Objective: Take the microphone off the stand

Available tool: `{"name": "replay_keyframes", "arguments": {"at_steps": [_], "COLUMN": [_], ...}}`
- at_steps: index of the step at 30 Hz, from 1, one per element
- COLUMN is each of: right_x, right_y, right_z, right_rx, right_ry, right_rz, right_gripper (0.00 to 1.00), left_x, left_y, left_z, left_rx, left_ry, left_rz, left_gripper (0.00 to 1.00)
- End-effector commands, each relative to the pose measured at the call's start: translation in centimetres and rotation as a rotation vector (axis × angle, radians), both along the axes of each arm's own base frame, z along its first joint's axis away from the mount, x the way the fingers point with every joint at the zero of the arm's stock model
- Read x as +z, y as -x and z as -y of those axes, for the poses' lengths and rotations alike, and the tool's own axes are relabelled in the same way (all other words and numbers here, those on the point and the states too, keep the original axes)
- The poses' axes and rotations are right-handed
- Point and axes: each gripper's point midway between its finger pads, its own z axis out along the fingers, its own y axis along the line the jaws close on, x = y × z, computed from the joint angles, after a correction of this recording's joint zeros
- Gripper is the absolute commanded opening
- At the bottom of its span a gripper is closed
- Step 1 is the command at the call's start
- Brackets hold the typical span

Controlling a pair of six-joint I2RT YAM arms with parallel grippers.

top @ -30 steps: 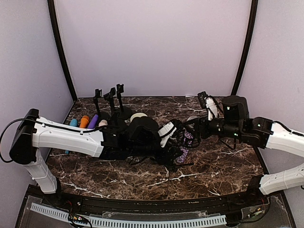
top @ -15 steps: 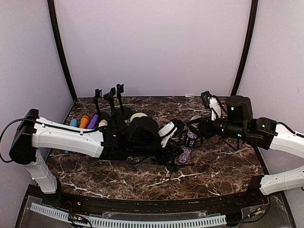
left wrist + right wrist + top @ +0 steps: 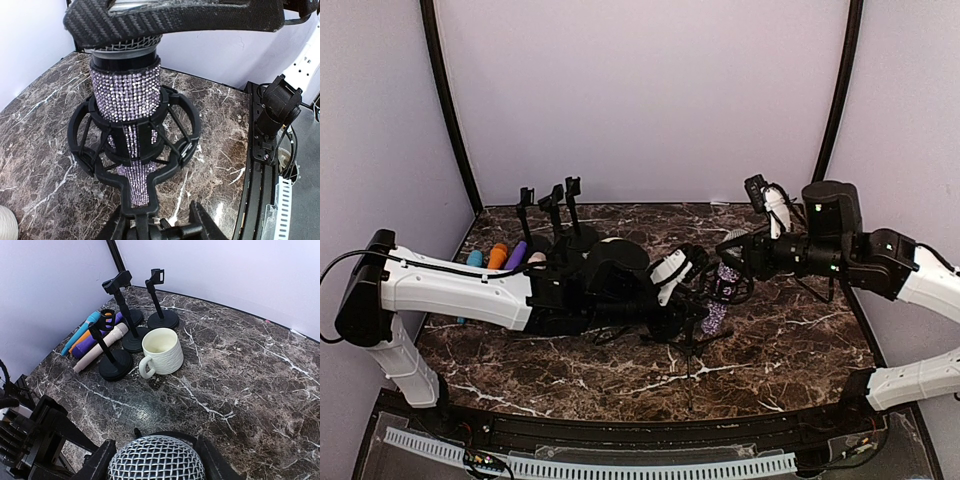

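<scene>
Marble table (image 3: 780, 340): rhinestoned lilac microphone (image 3: 125, 90), right pincer (image 3: 156, 460) pinching its head; left pincer (image 3: 160, 227) apparently clamping the stand (image 3: 107, 175).

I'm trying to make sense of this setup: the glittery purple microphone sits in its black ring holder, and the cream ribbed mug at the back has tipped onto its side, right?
Not quite. The cream ribbed mug is not tipped over: it stands upright with its mouth facing up, as the right wrist view shows. The rest holds: the glittery purple microphone does sit in its black ring holder.
</scene>
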Motion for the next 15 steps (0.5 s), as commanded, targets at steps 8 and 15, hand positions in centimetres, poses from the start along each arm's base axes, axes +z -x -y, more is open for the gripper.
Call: {"name": "replay_keyframes", "arguments": {"at_steps": [8, 15], "right_x": [11.1, 12.2], "right_y": [0.9, 1.0], "right_z": [-0.6, -0.1], "right_rx": [0.051, 0.034], "right_ry": [-0.256, -0.26], "right_rz": [0.194, 0.203], "right_gripper": [0.14, 0.14], "left_x": [-5.2, -7.2], "left_y": [0.6, 0.7], "left_z": [-1.7, -2.1], "left_rx": [0.006, 0.009], "left_ry": [-0.173, -0.234], "left_rz": [-0.069, -0.083], "left_gripper": [0.01, 0.0]}}
